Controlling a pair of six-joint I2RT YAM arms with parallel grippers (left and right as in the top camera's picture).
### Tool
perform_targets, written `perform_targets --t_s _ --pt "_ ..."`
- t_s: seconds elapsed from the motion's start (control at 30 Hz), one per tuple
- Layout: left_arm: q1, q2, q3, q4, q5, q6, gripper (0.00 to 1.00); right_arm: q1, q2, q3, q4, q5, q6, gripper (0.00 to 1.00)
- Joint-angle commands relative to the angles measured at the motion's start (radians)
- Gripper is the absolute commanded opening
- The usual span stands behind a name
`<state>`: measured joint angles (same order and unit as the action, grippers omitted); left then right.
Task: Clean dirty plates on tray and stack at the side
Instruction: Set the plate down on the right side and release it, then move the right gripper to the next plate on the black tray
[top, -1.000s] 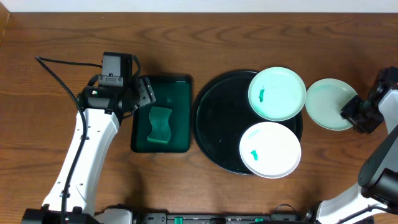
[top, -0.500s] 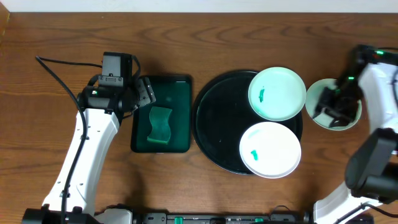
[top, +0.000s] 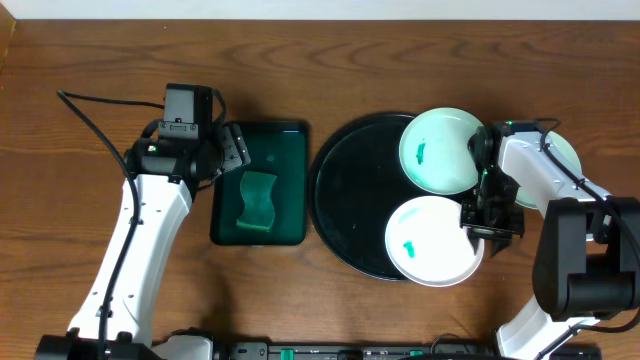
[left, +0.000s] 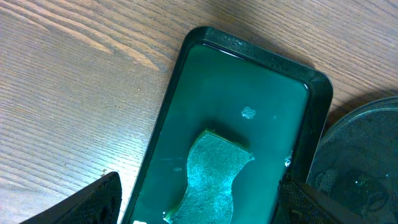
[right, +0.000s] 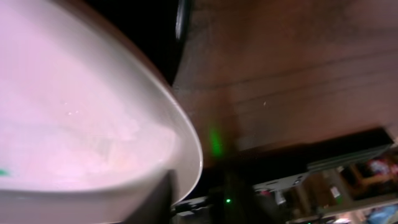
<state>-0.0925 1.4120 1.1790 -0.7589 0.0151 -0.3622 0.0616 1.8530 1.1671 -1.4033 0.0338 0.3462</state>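
Grip belongs on the thin rim: the small round white plate (top: 430, 240), green-smeared, looks light, stiff, glossy, probably slippery. It lies on the large round black tray (top: 340, 190). The right end effector (top: 490, 215) sits at its rim; whether it is clamped, I cannot tell. The left end effector (top: 240, 150) is spread wide.

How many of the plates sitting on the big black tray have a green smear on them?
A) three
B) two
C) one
B: the upper plate and the lower plate on the black tray each carry one green smear.
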Motion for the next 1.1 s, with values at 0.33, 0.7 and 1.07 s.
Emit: perform_targets --t_s 0.33,0.7,1.07 --pt "0.003 0.001 0.016 -0.002 -0.016 0.002 0.8 0.006 0.004 -0.013 0.031 -0.002 0.027 0.31" --pt "0.003 0.001 0.016 -0.002 -0.016 0.003 0.8 0.061 0.004 -0.058 0.111 -0.039 0.027 0.02" --pt "0.003 0.001 0.016 -0.002 -0.016 0.002 0.81 0.066 0.004 -0.058 0.175 -0.236 -0.024 0.01"
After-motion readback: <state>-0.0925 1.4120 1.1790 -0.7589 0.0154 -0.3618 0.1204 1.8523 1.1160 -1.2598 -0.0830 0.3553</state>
